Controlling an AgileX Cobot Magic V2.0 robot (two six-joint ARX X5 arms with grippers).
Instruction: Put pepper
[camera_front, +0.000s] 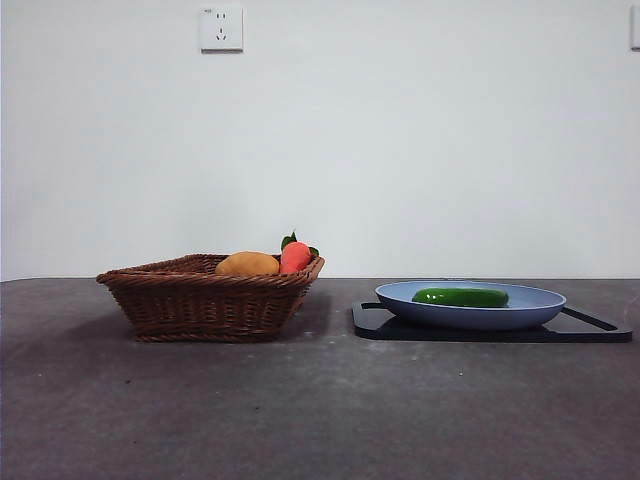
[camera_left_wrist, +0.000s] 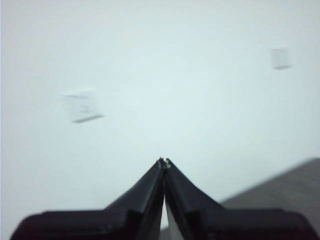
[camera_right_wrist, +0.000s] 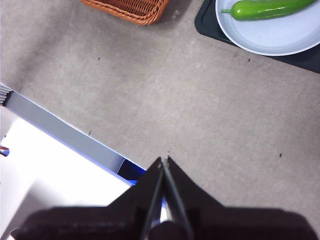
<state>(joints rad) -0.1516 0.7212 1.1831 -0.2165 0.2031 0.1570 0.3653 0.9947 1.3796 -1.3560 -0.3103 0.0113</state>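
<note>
The glossy green pepper (camera_front: 461, 297) lies in the blue plate (camera_front: 520, 312) at the right of the table; it also shows in the right wrist view (camera_right_wrist: 265, 9) on the plate (camera_right_wrist: 280, 40). My right gripper (camera_right_wrist: 164, 159) is shut and empty, high above the bare table, well away from the plate. My left gripper (camera_left_wrist: 164, 161) is shut and empty, raised and facing the white wall. Neither arm shows in the front view.
A brown wicker basket (camera_front: 210, 298) at the left holds a yellow-orange fruit (camera_front: 247, 264) and a red-orange item with green leaves (camera_front: 296, 255). The plate rests on a black tray (camera_front: 600, 328). The basket's corner (camera_right_wrist: 135, 10) shows in the right wrist view.
</note>
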